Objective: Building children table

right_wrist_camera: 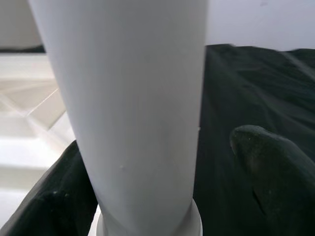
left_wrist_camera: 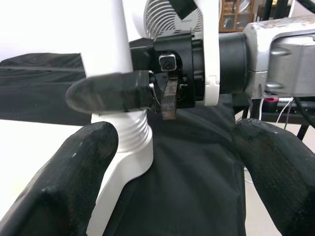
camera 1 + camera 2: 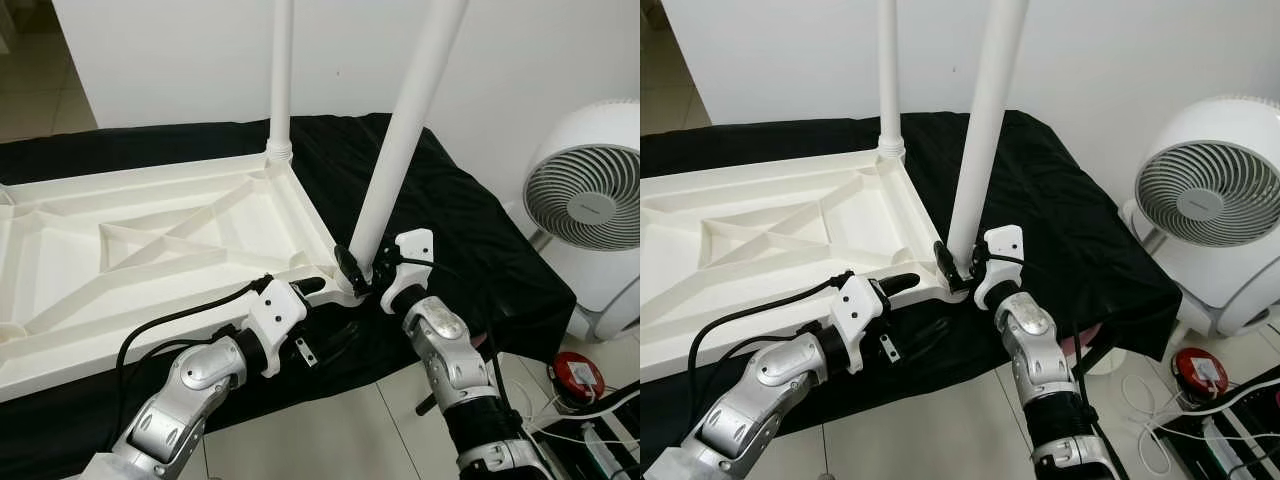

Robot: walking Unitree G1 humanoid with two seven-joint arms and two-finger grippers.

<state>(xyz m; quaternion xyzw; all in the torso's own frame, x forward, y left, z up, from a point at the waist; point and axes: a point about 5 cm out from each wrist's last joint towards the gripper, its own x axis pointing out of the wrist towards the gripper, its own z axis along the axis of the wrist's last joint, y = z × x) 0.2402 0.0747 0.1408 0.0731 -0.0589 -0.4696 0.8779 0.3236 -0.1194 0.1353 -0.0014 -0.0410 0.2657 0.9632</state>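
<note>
White upturned tabletop (image 3: pixel 150 250) on black cloth (image 3: pixel 440 210) at frame left, one leg (image 3: pixel 282 75) upright at its far corner, right claw (image 3: pixel 368 272) open around tilted second leg (image 3: pixel 405 135) at centre, left claw (image 3: pixel 335 290) open beside the near corner socket, fan (image 3: pixel 585 200) at right.

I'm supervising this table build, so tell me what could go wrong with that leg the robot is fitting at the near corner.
The near leg leans while the far leg stands straight, so it may cross-thread or pop out. The right gripper is open around it low down, leaving the long top free to tip. The tabletop lies on loose black cloth and could slide.
</note>
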